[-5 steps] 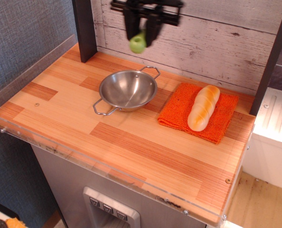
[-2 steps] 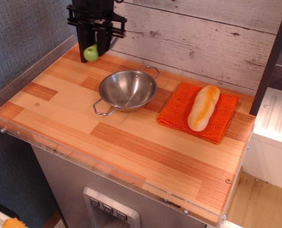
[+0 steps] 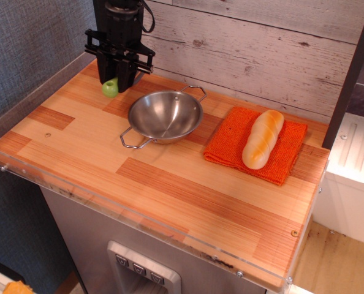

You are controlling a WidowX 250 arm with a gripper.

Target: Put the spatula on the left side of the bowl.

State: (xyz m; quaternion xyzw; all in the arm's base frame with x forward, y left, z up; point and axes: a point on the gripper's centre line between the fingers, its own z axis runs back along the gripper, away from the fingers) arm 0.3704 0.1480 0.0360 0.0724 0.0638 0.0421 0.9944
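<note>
the claw (image 3: pixel 116 78) is at the back left part of the wooden surface (image 3: pixel 170 184), pointing down, low above the wood. its two black fingers are close together and they hold the spatula (image 3: pixel 110 88). the lime-green handle end comes out under the fingers on their left side, and it is very near the surface or touching it; i cannot tell which. part of the grey blade sticks out behind the fingers on their right side.

the bowl (image 3: pixel 165 115) stands to the right of the claw and a little more to the front, near but apart from it. it is upright, shiny, with nothing inside, one wire handle toward the back wall and one toward the front left.

further to the right of the claw, beyond the bowl, lies an orange cloth (image 3: pixel 257 144), and on it a bread roll (image 3: pixel 263 138) lies lengthwise. behind the claw is a dark post (image 3: pixel 108 43) and a pale wooden wall (image 3: pixel 261 49).
</note>
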